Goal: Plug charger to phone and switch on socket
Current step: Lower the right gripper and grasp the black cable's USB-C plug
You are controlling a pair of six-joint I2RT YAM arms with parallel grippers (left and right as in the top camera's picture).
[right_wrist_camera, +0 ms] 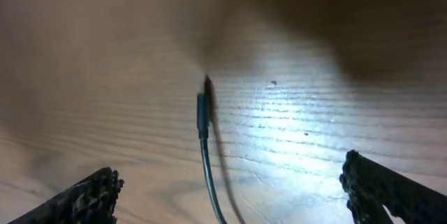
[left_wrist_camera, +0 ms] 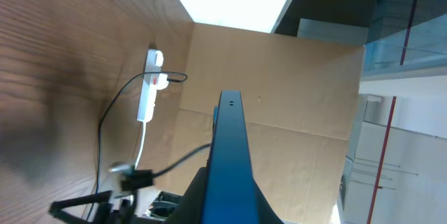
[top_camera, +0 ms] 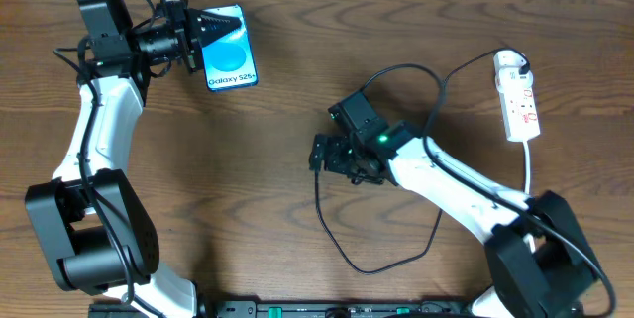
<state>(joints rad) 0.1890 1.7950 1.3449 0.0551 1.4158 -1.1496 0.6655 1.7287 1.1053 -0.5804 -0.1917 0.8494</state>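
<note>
Left gripper (top_camera: 203,39) is clamping phone (top_camera: 230,47), upper left of overhead. Right gripper (right_wrist_camera: 230,196) is hanging wide open over charger (right_wrist_camera: 203,123), mid-frame. I'm thinking: straddle its plug end squarely, pinch just behind the tip. Socket (top_camera: 520,100) is lying upper right.

The left arm reaches to the far left of the surface (top_camera: 297,41), its end effector (top_camera: 216,29) clamped on the phone (top_camera: 233,55). The right arm stretches toward the centre, its end effector (top_camera: 319,153) held low, jaws spread wide.
</note>
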